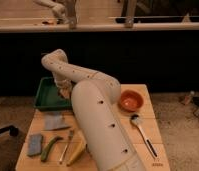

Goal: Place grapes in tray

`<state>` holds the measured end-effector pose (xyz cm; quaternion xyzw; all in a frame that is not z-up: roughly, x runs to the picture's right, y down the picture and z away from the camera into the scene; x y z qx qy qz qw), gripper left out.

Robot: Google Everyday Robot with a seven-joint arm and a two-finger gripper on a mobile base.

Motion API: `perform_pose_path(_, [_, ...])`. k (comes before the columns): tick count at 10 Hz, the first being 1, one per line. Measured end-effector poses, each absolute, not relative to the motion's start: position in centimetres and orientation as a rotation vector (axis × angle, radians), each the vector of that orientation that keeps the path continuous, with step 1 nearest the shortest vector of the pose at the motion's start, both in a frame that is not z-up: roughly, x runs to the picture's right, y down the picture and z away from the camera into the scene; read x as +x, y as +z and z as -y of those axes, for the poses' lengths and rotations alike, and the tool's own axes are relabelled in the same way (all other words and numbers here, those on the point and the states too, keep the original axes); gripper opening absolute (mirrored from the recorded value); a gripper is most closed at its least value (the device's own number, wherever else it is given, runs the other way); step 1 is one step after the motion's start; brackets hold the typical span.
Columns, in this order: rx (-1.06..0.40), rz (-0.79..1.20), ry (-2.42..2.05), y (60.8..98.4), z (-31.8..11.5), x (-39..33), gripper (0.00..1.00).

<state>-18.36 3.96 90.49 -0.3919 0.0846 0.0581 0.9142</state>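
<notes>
1. Grapes cannot be made out for certain; whether the gripper is holding them is not visible, since the arm is hiding the spot.
2. The tray (45,95) is sitting at the back left corner of the wooden table (148,125), its green rim showing on the left and far sides.
3. The white arm (93,115) is rising from the front of the view, bending back and reaching down over the tray's right end.
4. The gripper (63,91) is hanging at the tray's right end, with its fingers drawn together.
5. An orange bowl (130,100) is resting on the table to the right of the arm, well apart from the tray.
6. A spoon (142,132) is lying in front of the bowl.
7. A grey cloth (54,121), a blue-grey sponge (35,144), a green vegetable (49,148), a fork (66,145) and a yellow item (77,150) are lying on the table's left front part.
</notes>
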Motion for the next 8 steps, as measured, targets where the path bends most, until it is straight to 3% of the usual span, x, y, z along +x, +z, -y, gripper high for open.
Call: perform_pose_path(8, [-0.878,-0.182,0.058,92.5,-6.2,-18.0,0.0])
